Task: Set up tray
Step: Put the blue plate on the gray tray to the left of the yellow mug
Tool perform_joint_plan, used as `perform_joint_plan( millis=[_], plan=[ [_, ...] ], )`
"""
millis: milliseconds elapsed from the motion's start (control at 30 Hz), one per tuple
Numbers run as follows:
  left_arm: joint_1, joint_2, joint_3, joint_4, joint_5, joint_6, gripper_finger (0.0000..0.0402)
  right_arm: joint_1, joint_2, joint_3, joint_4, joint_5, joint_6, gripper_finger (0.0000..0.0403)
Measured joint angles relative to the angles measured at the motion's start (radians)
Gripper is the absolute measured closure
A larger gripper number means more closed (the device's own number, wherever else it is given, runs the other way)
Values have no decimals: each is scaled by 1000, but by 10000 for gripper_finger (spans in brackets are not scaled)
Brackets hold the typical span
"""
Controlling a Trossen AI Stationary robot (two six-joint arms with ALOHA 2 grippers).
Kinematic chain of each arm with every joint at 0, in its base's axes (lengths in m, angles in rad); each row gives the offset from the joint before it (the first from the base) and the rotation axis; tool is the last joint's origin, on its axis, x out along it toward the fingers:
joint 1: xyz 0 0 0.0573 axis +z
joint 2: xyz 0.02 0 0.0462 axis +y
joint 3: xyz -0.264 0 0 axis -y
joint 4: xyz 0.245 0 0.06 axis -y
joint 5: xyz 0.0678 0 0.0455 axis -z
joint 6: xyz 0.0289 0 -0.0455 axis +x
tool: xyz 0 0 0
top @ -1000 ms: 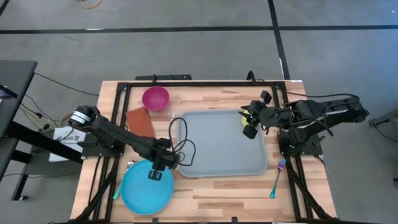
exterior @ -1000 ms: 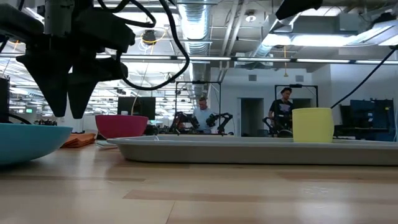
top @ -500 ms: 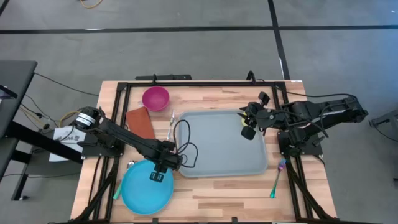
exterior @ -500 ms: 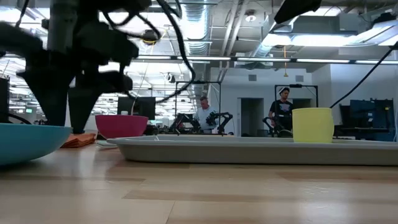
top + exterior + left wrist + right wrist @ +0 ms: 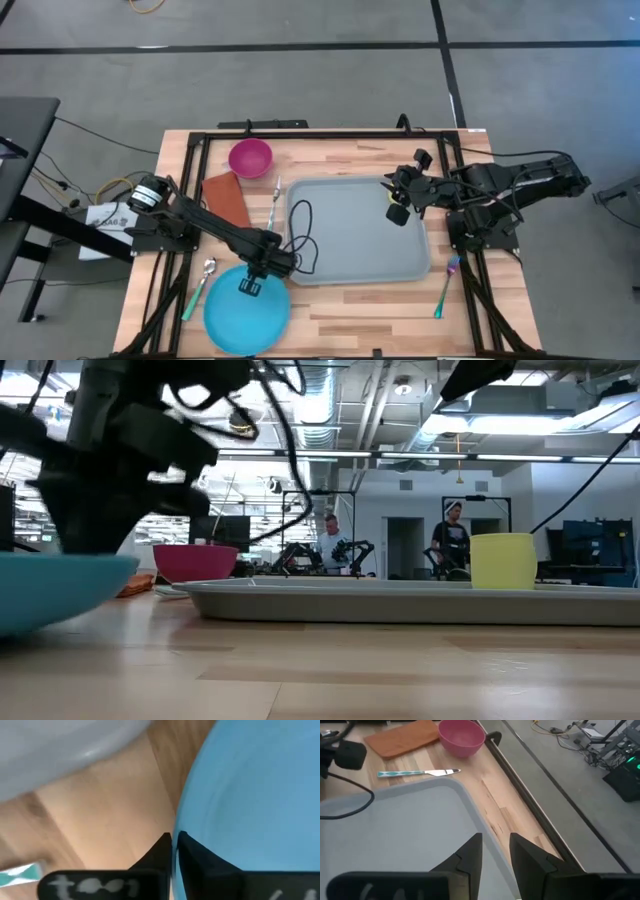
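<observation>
The round blue plate (image 5: pixel 247 318) lies on the wooden table just near of the grey-blue tray (image 5: pixel 360 235), at its left corner. My left gripper (image 5: pixel 250 287) stands over the plate's far rim, shut on it. A yellow cup (image 5: pixel 502 561) stands upright in the tray's far right corner. My right gripper (image 5: pixel 400 207) hovers beside that cup over the tray, fingers open (image 5: pixel 495 851) with nothing between them. My left gripper pinches the plate's rim (image 5: pixel 176 827) on the side toward the tray, one finger (image 5: pixel 192 851) over the plate's inside and the other (image 5: pixel 159 851) outside it. The fingers come from above, pointing down. Whether the plate is clear of the table I cannot tell.
A pink bowl (image 5: pixel 250 157) and an orange cloth (image 5: pixel 225 197) sit at the far left. A knife (image 5: pixel 272 202) lies left of the tray. A spoon (image 5: pixel 200 283) lies left of the plate, a fork (image 5: pixel 447 283) near the right edge. A black cable (image 5: pixel 303 235) trails across the tray.
My left gripper has come down onto the plate's far rim and shut on it. The plate has shifted a little toward the table's right and near edges, uncovering the spoon at its left.
</observation>
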Motion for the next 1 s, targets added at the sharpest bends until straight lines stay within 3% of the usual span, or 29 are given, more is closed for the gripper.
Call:
perform_joint_plan(
  millis=[167,267,433,600,700,1000],
  plan=[
    [-8,0,166,-162,-11,20,400,2,0,0,0,0,0,310],
    [-5,0,289,-227,-69,56,401,2,0,0,0,0,6,310],
    [43,0,442,-102,-235,215,401,2,0,0,0,0,7,310],
    [147,4,461,184,-282,352,401,2,0,0,-5,0,7,310],
    [223,42,458,296,-280,326,401,2,0,0,-27,0,8,310],
    [388,201,457,260,-288,113,401,3,-6,0,-81,2,34,310]
  ],
)
